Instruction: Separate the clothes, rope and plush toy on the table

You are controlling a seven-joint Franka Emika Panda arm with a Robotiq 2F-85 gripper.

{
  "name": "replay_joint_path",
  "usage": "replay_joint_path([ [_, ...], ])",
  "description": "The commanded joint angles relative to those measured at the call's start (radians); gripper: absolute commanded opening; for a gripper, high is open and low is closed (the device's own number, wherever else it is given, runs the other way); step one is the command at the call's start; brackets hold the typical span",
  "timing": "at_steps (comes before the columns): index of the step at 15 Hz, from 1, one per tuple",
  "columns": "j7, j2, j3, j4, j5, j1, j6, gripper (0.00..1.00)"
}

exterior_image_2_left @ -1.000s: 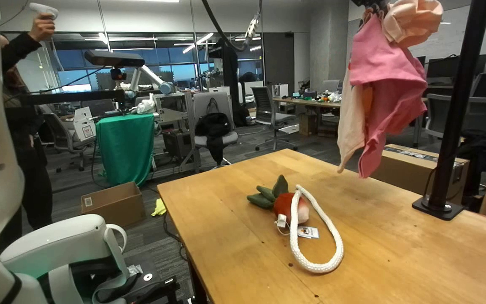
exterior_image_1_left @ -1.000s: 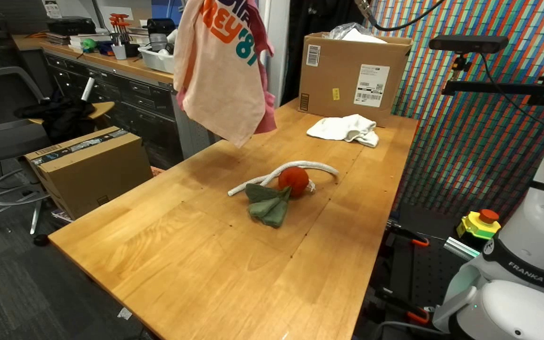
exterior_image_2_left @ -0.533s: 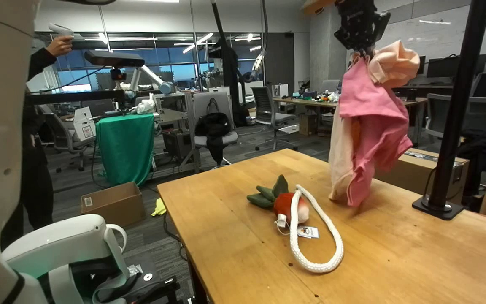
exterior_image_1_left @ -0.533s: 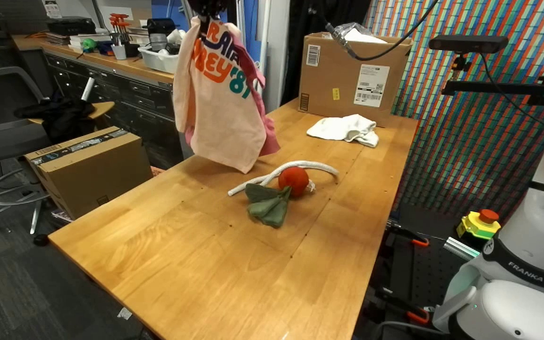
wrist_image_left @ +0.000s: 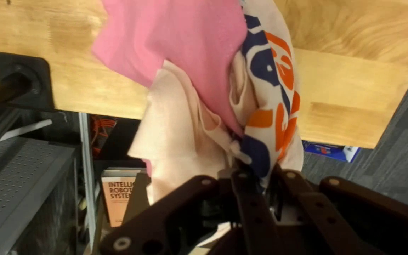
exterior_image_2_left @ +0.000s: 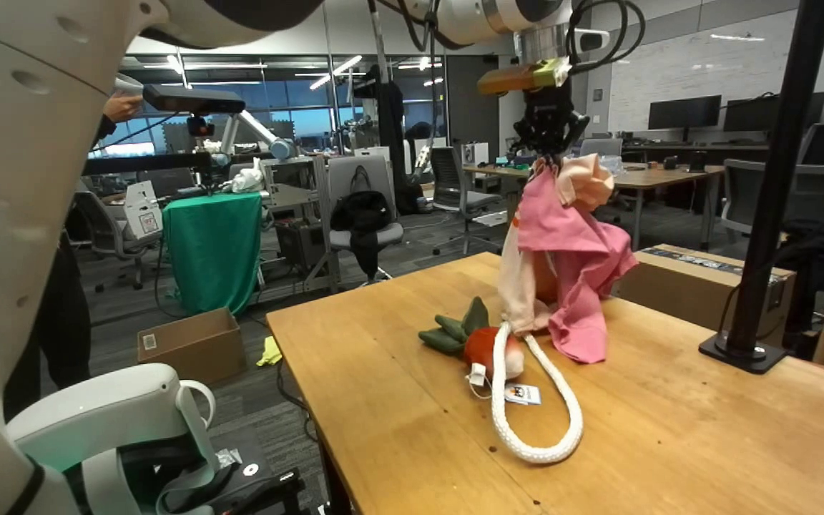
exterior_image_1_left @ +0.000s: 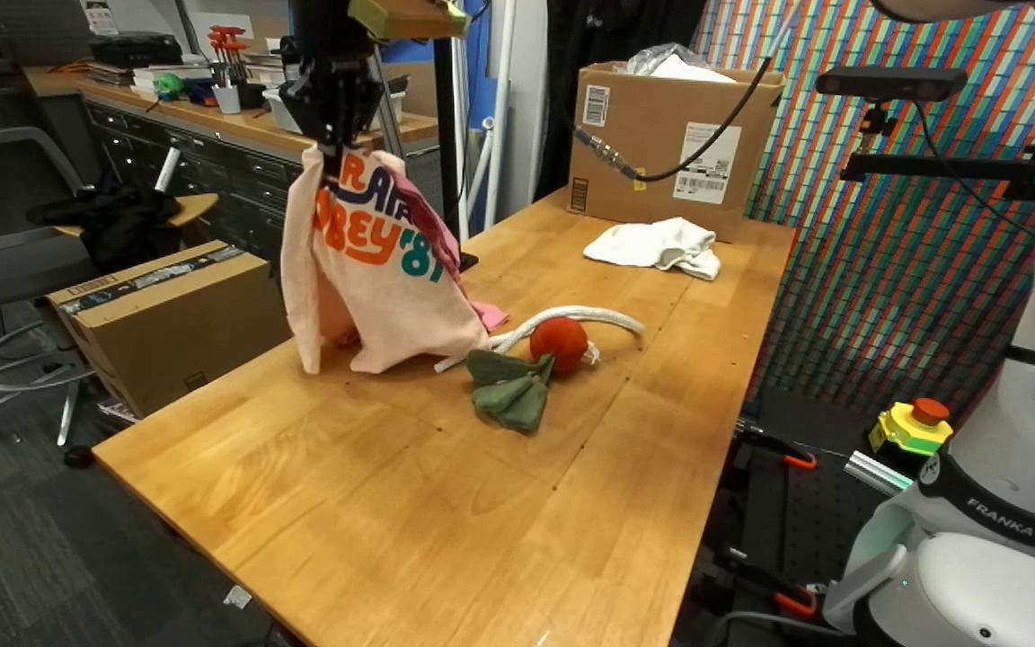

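Shirt (exterior_image_1_left: 383, 288) and pink garment (exterior_image_2_left: 578, 234) had come down since a second earlier, when both hung clear of the table (exterior_image_1_left: 347, 503); now their hems rested on it. You had shifted them away from the pole (exterior_image_2_left: 778, 179) and toward the rope (exterior_image_2_left: 539, 453), part of which the shirt hid in both exterior views; whether the two touched could not be told. In the wrist view your gripper (wrist_image_left: 263, 177) had its jaws clenched on the shirt, the pink cloth bunched up at the same pinch. The toy (exterior_image_1_left: 559, 344) stayed just beside the rope, a strand crossing before it in an exterior view. The white garment (exterior_image_1_left: 657, 244) lay unmoved near the box (exterior_image_1_left: 639, 117).
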Motion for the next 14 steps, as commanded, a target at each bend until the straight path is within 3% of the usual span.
replay_joint_path([
  [1,-0.085,0.075,0.048,0.048,0.062,-0.005,0.001,0.06],
  [3,-0.114,0.109,0.066,0.05,0.074,-0.001,-0.001,0.06],
  [4,-0.142,0.123,0.019,0.063,0.112,0.039,-0.009,0.06],
  [10,-0.224,0.171,0.019,0.084,0.161,0.068,-0.005,0.07],
  [11,-0.229,0.173,0.019,0.086,0.165,0.07,-0.004,0.37],
  [12,-0.238,0.172,0.019,0.09,0.168,0.07,-0.01,0.38],
  [14,-0.241,0.17,0.047,0.082,0.145,0.05,0.001,0.52],
])
